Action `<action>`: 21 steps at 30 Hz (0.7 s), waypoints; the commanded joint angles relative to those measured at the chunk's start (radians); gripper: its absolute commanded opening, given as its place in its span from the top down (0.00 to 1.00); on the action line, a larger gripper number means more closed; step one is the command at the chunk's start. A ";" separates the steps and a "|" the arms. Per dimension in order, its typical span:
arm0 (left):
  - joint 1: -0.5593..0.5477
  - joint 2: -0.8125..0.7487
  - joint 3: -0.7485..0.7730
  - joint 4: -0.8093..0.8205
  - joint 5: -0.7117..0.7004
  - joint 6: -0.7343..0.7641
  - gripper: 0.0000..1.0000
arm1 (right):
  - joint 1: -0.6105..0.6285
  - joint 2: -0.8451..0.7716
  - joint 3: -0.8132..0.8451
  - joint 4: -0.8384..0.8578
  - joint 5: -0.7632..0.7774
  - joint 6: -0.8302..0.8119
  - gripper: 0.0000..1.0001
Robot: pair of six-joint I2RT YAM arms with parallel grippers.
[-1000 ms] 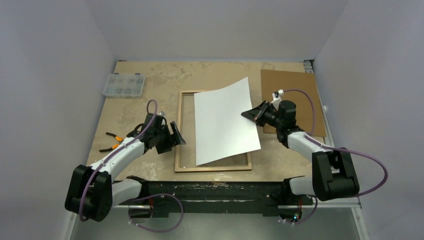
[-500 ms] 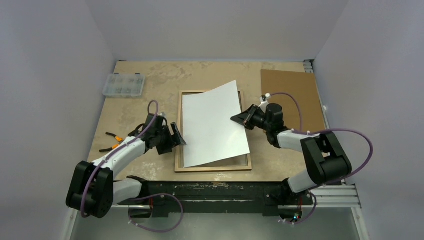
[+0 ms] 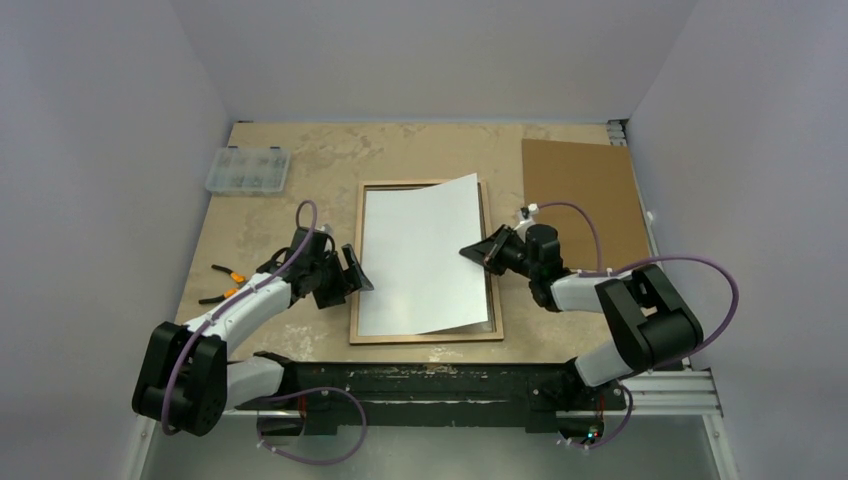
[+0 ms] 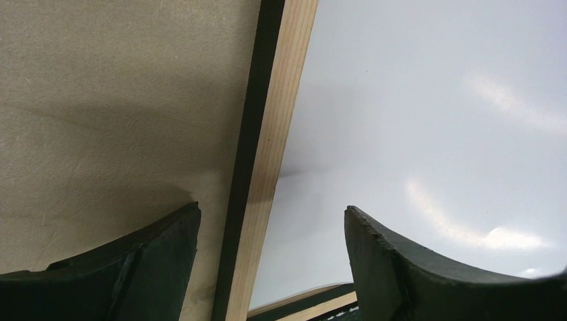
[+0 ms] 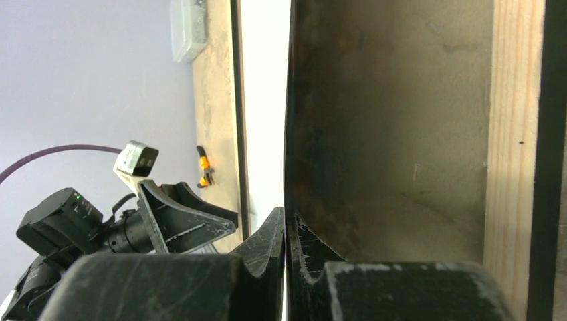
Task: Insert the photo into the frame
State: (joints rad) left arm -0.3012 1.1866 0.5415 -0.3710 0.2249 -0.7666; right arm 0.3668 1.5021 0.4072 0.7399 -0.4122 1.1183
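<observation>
1. My right hand is pinched shut on the photo's edge, so I can square it over the frame to its left.
2. My left hand is wide, empty, frame's side just beneath, ready to steady.

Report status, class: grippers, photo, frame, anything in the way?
Right gripper shut on photo, right edge. Left gripper open over frame, left rail. Photo white side up, askew, not seated. Nothing blocking.
</observation>
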 commanded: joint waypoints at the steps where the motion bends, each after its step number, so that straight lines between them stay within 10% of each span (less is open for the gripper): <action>1: 0.006 0.001 -0.008 0.032 0.014 -0.007 0.24 | 0.007 0.003 0.032 -0.012 0.021 -0.044 0.92; 10: 0.006 -0.006 -0.010 0.027 0.018 -0.007 0.24 | 0.025 0.031 0.214 -0.357 0.033 -0.209 0.41; 13: 0.006 -0.016 -0.013 0.023 0.018 -0.008 0.24 | 0.028 0.021 0.282 -0.513 0.070 -0.281 0.07; 21: 0.005 -0.029 -0.017 0.011 0.012 -0.005 0.24 | 0.037 0.004 0.499 -0.965 0.332 -0.497 0.02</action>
State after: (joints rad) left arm -0.3012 1.1774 0.5312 -0.3660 0.2321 -0.7666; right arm 0.3973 1.5425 0.7956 0.0483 -0.2684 0.7765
